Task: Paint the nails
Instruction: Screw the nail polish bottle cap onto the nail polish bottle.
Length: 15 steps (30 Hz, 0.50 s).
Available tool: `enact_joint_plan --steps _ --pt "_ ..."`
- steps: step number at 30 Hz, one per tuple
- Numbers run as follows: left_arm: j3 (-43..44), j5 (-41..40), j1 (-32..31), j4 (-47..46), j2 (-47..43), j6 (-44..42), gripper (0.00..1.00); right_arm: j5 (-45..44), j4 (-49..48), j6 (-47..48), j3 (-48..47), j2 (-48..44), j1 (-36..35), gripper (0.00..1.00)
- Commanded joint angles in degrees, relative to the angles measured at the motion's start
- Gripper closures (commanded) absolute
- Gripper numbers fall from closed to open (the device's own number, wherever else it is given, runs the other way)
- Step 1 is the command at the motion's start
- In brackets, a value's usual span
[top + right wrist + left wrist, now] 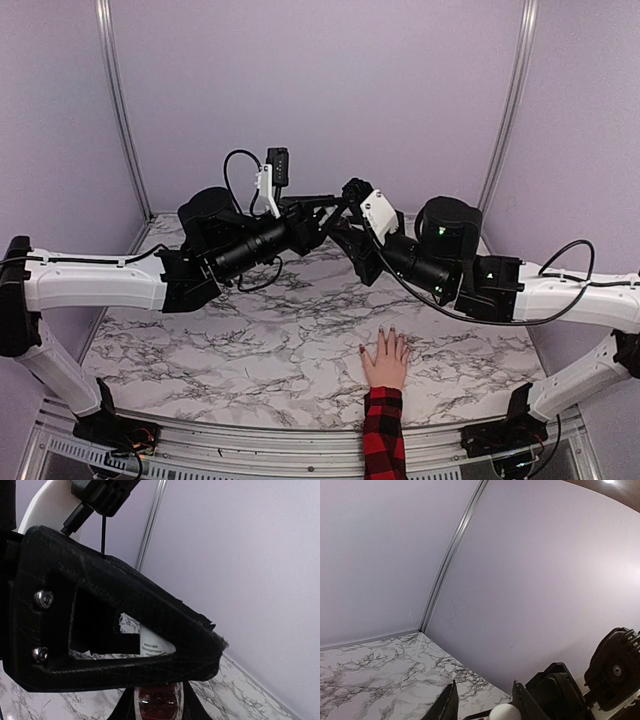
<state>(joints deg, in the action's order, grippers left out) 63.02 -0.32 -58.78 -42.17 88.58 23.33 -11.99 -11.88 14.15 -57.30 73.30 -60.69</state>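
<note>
The nails [384, 333] are tiny dark tips on a pale hand [386, 362] in a red-and-black plaid sleeve [383, 435], lying flat on the marble table near the front. Both grippers meet in the air well behind and above the hand. My right gripper [156, 706] [356, 205] is shut on a small bottle of red polish [157, 702]. The bottle's white cap [504, 712] [152, 642] sits between the fingers of my left gripper [485, 685] [330, 212]. Those jaws stand apart, with a gap showing on the cap's left side.
The marble tabletop [250, 340] is enclosed by lilac walls with metal corner posts [120, 110]. A black cable [240, 160] loops above the left wrist. Both forearms reach in from the table's sides.
</note>
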Motion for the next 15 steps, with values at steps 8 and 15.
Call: enact_joint_plan --steps 8,15 --pt "1.02 -2.79 -0.19 -1.33 0.81 3.13 0.9 -4.95 -0.9 2.49 -2.04 -0.78 -1.36 1.0" --pt "-0.62 3.3 -0.19 -1.75 0.4 1.64 1.0 3.31 -0.97 2.21 -1.46 -2.59 -0.84 1.0"
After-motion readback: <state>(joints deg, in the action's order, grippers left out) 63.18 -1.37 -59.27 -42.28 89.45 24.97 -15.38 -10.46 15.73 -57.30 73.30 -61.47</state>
